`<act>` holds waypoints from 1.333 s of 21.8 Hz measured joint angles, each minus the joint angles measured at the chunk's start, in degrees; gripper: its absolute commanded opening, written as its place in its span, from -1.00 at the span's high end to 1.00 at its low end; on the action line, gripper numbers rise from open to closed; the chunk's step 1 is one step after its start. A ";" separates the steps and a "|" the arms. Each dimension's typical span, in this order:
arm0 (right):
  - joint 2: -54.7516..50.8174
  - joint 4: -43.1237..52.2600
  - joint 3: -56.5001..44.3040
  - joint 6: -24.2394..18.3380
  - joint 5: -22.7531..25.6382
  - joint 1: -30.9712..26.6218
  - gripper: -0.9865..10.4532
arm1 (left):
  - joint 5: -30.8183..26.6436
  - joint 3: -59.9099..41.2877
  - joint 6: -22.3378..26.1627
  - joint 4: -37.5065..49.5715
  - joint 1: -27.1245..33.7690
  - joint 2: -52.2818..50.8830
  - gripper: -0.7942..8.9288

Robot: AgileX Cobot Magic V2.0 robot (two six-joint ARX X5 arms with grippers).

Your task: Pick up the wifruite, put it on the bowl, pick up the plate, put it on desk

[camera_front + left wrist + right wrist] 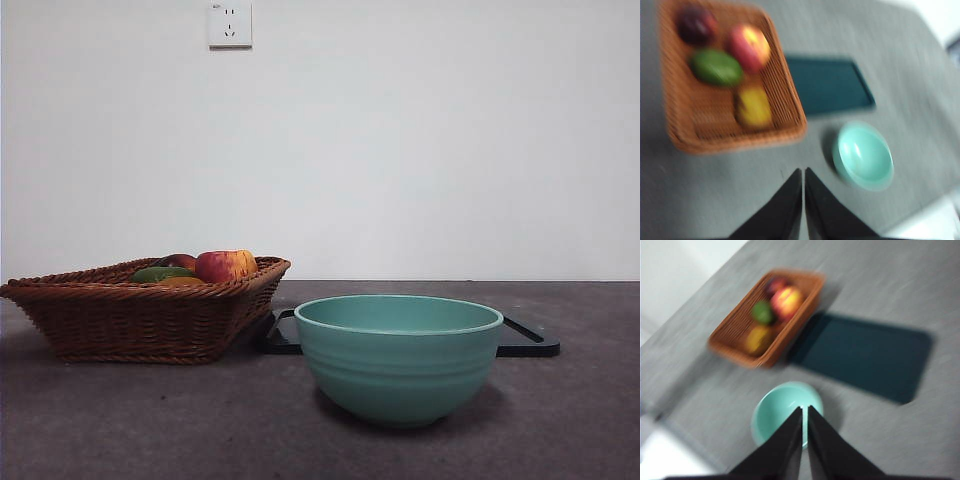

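Beside the teal bowl (398, 355) sits the wicker basket (140, 315), holding an apple (225, 266), a green fruit (716, 67) and other fruit — no wifruite clearly identifiable. Left gripper (803, 172) and right gripper (804, 410) hang above the desk (150, 420) with jaws together — nothing grasped, the bowl empty and ready.

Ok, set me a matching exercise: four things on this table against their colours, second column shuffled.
Things:
1. bowl
2. basket
3. tray
4. apple

Colours:
A. red and yellow
B. black
C. teal-green
D. brown wicker

Pairs: 1-C, 2-D, 3-B, 4-A
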 measured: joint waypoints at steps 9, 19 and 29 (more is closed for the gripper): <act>8.72 -5.29 0.15 -4.55 -1.73 14.27 0.82 | 2.29 0.92 4.90 -5.09 -11.06 3.58 0.82; 8.79 -5.29 0.15 -4.68 -0.61 15.28 0.12 | 2.29 0.92 4.92 -5.09 -11.15 3.63 -0.11; 8.81 -5.29 0.15 -4.68 -0.59 15.28 0.12 | 1.68 0.94 2.82 -1.64 -11.63 5.46 -0.11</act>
